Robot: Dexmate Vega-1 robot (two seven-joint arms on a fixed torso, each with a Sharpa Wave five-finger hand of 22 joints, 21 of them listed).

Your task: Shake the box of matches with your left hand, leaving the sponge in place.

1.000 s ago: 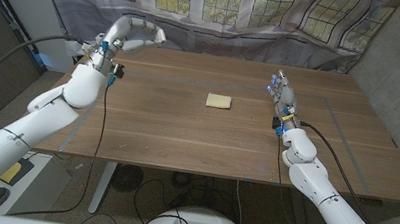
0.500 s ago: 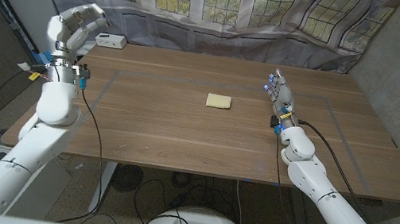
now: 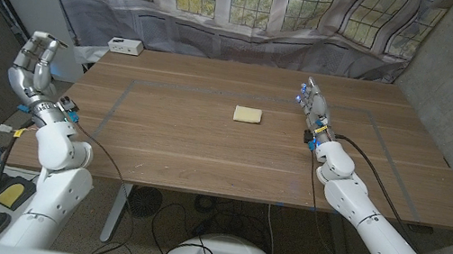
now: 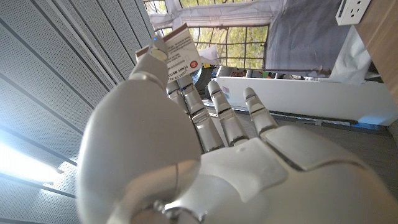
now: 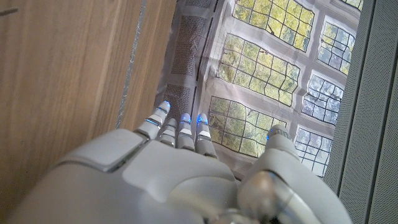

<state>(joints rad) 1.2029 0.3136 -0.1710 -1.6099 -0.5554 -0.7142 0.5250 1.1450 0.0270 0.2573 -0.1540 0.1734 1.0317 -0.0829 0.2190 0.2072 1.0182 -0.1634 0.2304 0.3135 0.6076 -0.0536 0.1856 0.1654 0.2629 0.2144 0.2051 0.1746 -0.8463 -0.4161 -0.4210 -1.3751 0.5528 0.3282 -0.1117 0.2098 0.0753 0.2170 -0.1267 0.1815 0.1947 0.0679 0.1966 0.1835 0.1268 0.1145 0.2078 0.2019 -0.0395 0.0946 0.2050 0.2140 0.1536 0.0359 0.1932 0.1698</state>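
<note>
Matchbox [image 4: 179, 51] is pinched in our left hand [image 3: 33, 62], raised off the bench [image 3: 204, 151]; our right hand [image 3: 313, 104] holds nothing, fingers straight.

Head camera is looking down over the table [image 3: 206, 142]; wrist cameras are peering close along each hand's palm, both facing the windows [image 5: 261, 74].

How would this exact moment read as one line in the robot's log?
left hand: holds box of matches, raised beside table | right hand: holds nothing, at table | sponge: on table, untouched
</note>
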